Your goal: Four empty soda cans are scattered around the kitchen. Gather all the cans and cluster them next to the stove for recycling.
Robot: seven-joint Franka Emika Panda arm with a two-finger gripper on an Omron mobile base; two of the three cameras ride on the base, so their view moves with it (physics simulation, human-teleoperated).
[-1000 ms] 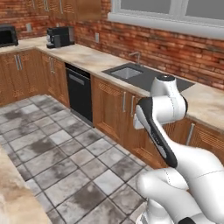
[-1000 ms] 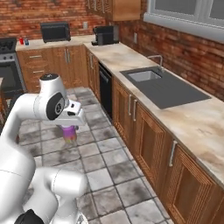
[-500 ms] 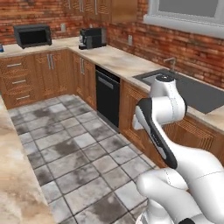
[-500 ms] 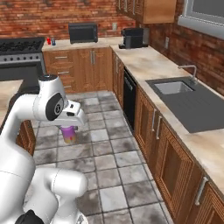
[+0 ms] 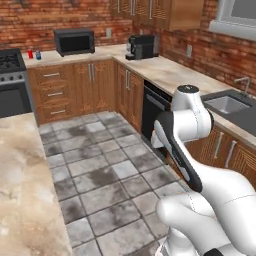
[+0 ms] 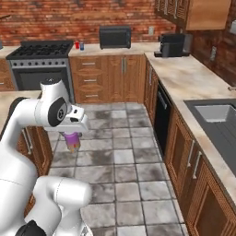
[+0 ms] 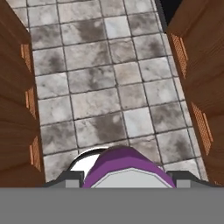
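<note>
Right base view: your claw hangs at about 9 o'clock from frame centre, over the tiled floor. It points down, closed around a purple can that sticks out below the white hand. The can is upright and clear of the floor.

Hand view: the claw sits at 6 o'clock with the purple can between the two dark finger tips. Its pale top faces the camera. Grey floor tiles lie beyond it, with brown cabinet fronts at 3 and 9 o'clock. You cannot tell from this view whether the pads actually press the can wall.

The stove is at 11 o'clock in the right base view and at 10 o'clock, on the frame edge, in the left base view.

A small red can stands upright on the worktop just to the right of the stove. A small blue thing stands just beside it; whether the two touch is too fine to tell. The left base view shows the same pair, red can and blue thing, near the stove.

Further along that worktop:
- the microwave at 12 o'clock
- a black coffee machine at 1 o'clock, near the corner
- the sink at 3 o'clock

A black dishwasher front shows behind the arm in the left base view.

The held can is well apart from the stove and the red can.
</note>
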